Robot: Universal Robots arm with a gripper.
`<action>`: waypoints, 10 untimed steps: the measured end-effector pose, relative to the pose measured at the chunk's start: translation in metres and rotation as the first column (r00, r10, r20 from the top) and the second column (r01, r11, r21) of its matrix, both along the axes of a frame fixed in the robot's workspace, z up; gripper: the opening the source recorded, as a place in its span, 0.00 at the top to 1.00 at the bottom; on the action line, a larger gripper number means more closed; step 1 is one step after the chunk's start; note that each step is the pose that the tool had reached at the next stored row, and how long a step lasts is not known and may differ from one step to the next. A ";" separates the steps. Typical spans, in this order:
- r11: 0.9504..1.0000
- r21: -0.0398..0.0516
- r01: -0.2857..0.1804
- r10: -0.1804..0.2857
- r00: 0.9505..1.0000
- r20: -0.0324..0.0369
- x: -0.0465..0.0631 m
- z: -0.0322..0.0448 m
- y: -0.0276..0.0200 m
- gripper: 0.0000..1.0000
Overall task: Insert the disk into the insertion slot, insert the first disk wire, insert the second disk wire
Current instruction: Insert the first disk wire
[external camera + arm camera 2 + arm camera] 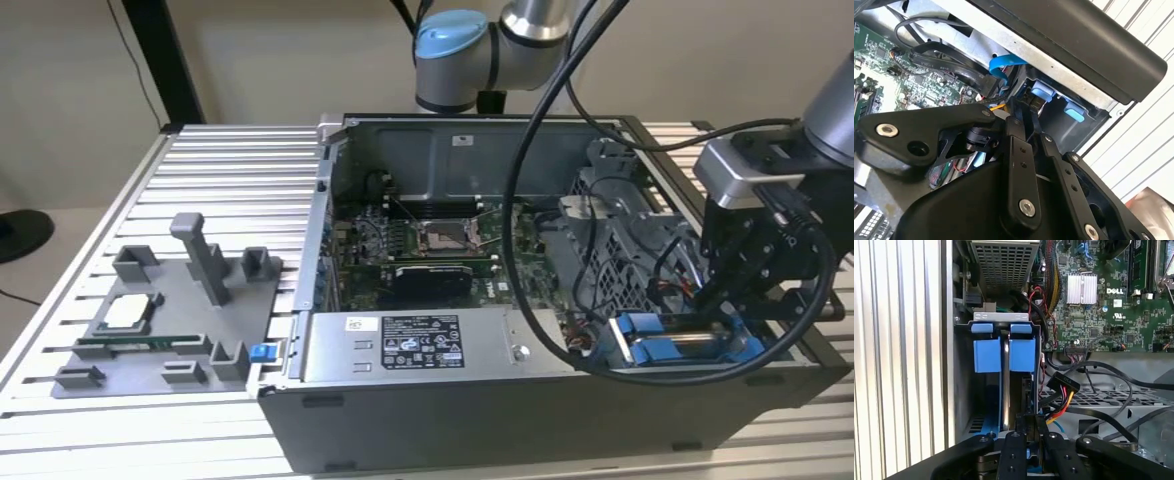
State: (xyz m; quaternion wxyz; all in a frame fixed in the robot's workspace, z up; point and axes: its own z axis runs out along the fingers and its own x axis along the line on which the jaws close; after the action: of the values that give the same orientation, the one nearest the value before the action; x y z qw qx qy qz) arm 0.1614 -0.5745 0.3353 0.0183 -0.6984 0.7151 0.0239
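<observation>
The disk [1005, 385] stands on edge in the insertion slot [1021, 347], between the slot's bright blue clips. In the exterior view, the disk [697, 340] and slot [638, 348] sit at the case's front corner, on the exterior view's right. My gripper [1030, 421] hangs just above the disk's end, a little to one side, fingers drawn together and nothing seen between them. It also appears in the exterior view [727, 305] and second wrist view [1021, 106]. A loose black connector [1064, 384] on yellow, red and black wires hangs beside it. A blue flat cable [1003, 65] curls nearby.
The open case holds a motherboard [427, 240], a labelled grey box [414, 350] and a perforated metal cage [1001, 260]. Black cables [534, 200] drape across the case. A grey fixture plate [160, 320] lies on the ribbed table at the exterior view's left.
</observation>
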 end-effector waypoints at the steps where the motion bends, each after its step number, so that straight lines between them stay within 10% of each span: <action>1: 1.000 0.000 0.000 0.000 1.000 0.000 0.000 0.0000 0.0000 1.00; 4: 1.000 0.001 0.000 0.000 1.000 0.000 0.000 -0.0003 0.0001 1.00; 5: 1.000 0.001 0.000 0.000 1.000 0.000 0.000 -0.0005 0.0000 0.00; 10: 1.000 0.004 0.000 0.000 1.000 0.000 0.000 0.0143 0.0000 0.00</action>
State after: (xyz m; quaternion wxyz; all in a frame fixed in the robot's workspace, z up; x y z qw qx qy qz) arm 0.1614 -0.5745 0.3496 0.0197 -0.6983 0.7151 0.0255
